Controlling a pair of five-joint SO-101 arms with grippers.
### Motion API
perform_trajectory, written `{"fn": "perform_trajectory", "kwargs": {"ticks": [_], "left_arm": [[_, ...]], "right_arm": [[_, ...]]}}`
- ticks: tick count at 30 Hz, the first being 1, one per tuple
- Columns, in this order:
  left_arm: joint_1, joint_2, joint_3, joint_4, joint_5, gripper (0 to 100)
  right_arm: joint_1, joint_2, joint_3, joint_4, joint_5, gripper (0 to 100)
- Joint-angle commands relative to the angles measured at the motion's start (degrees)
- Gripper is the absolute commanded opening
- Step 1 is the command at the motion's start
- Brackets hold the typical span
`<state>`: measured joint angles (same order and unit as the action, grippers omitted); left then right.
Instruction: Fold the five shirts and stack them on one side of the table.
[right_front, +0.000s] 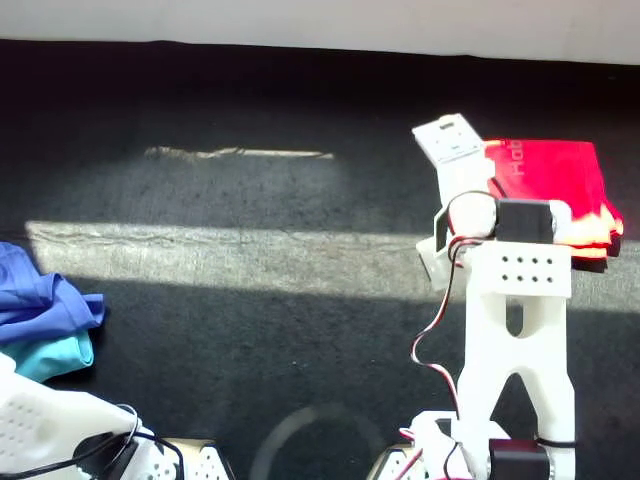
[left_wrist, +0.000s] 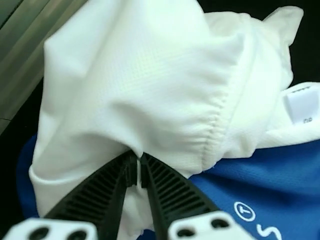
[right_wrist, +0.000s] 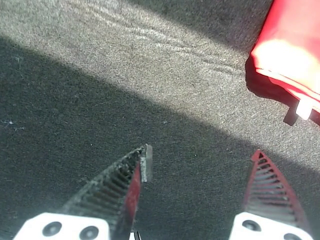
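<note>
Just one each: red shirt (right_front: 552, 176), white shirt (left_wrist: 150, 90), blue shirt (right_front: 35, 295).

The right arm (right_front: 515, 300) hides part of the red shirt (right_front: 555, 175). The blue shirt (right_front: 40, 300) is cut off at the side. The white shirt (left_wrist: 150, 85) covers part of it.

Setting: an indoor robot test bench. The table (right_front: 250, 330) has a dark, felt-like cover. A white printed arm (right_front: 515, 330) with exposed servo wiring (right_front: 418, 350) stands at its near edge. A sunlight band (right_front: 220, 250) crosses the surface. Whether this is a lab or a home cannot be told.
</note>
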<state>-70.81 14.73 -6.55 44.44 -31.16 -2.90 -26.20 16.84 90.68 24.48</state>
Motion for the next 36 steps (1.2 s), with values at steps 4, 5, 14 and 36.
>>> {"fn": "perform_trajectory", "kwargs": {"ticks": [4, 5, 14, 36], "left_arm": [[8.6, -14.0, -1.8, 9.1, 4.4, 1], [10.4, -16.2, -1.7, 11.3, 4.4, 1], [31.7, -33.8, -1.7, 27.6, 8.4, 1], [93.6, -36.7, 5.9, 37.5, 22.1, 1]], "right_arm": [[-0.5, -3.4, 4.5, -3.4, -0.7, 29.6], [-0.5, -3.5, 4.7, -3.3, -0.7, 29.6], [-0.3, -5.5, 4.9, -2.9, -0.7, 29.6], [21.8, -12.4, 4.9, -2.8, -0.4, 29.6]]}}
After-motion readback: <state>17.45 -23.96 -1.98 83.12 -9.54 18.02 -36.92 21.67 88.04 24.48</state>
